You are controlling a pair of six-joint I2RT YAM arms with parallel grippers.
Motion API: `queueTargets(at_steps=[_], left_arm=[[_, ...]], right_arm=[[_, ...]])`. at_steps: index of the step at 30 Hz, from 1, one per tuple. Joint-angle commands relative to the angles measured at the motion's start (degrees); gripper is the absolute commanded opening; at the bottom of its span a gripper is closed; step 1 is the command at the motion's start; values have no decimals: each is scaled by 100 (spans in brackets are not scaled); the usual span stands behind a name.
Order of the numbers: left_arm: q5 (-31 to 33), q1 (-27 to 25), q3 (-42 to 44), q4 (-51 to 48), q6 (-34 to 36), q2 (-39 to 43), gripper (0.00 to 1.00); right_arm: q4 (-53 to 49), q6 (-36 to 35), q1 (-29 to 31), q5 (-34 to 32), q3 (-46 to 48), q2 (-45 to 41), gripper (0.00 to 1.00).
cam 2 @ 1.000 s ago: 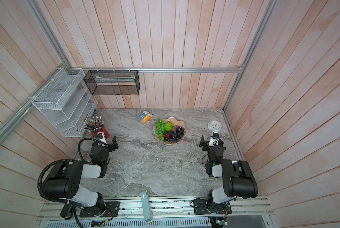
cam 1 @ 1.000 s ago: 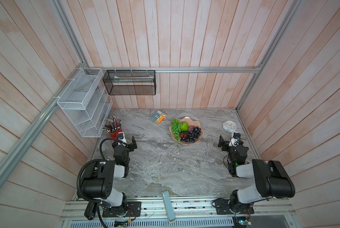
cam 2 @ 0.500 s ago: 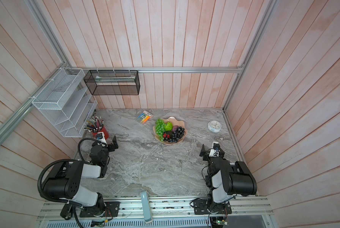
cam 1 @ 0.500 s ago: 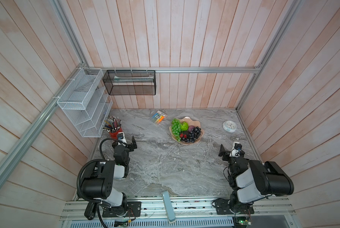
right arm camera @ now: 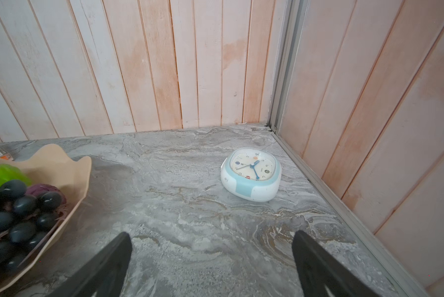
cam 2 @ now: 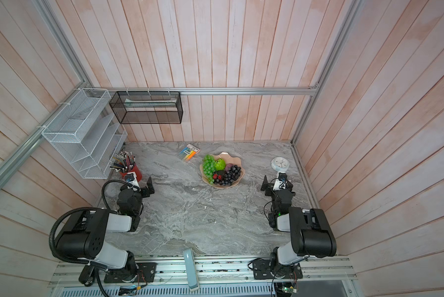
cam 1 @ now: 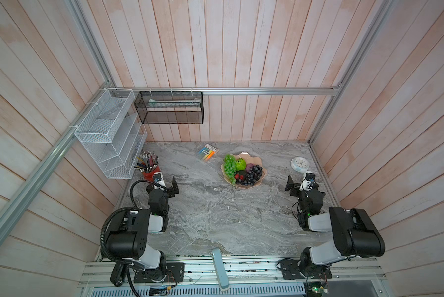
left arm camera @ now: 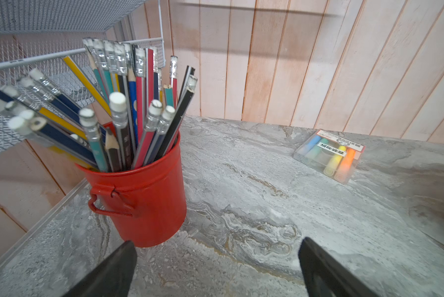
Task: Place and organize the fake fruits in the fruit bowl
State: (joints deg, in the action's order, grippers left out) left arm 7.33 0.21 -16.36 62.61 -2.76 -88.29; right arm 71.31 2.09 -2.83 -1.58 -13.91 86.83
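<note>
1. Hovering wide and empty, my left gripper (left arm camera: 217,244) and right gripper (right arm camera: 212,235) sit well apart from the fruit bowl (cam 1: 243,155).
2. The fake fruits (cam 1: 241,165) all lie in it; light, slick plastic, I judge, with grape bunches best pinched at the stem.
3. The red cup (left arm camera: 149,195) holds pencils.

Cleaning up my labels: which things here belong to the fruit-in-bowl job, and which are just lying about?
Job: fruit bowl, green grapes, dark grapes, lime-green ball, purple ball, cherries.
Lying about: red pencil cup, highlighter pack, clock, white wire rack, black mesh basket.
</note>
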Motion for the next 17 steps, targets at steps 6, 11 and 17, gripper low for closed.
queueTargets(at_steps=[6,11,17], left_arm=[[5,-25,31,190,30,-4,100],[7,-21,0,154,39,-32,100],[-13,-22,22,186,31,-8,100]], right_arm=[[-187,-2,5,48,9,27,98],[-187,-2,11,46,7,27,98],[-187,-2,12,45,4,23,98]])
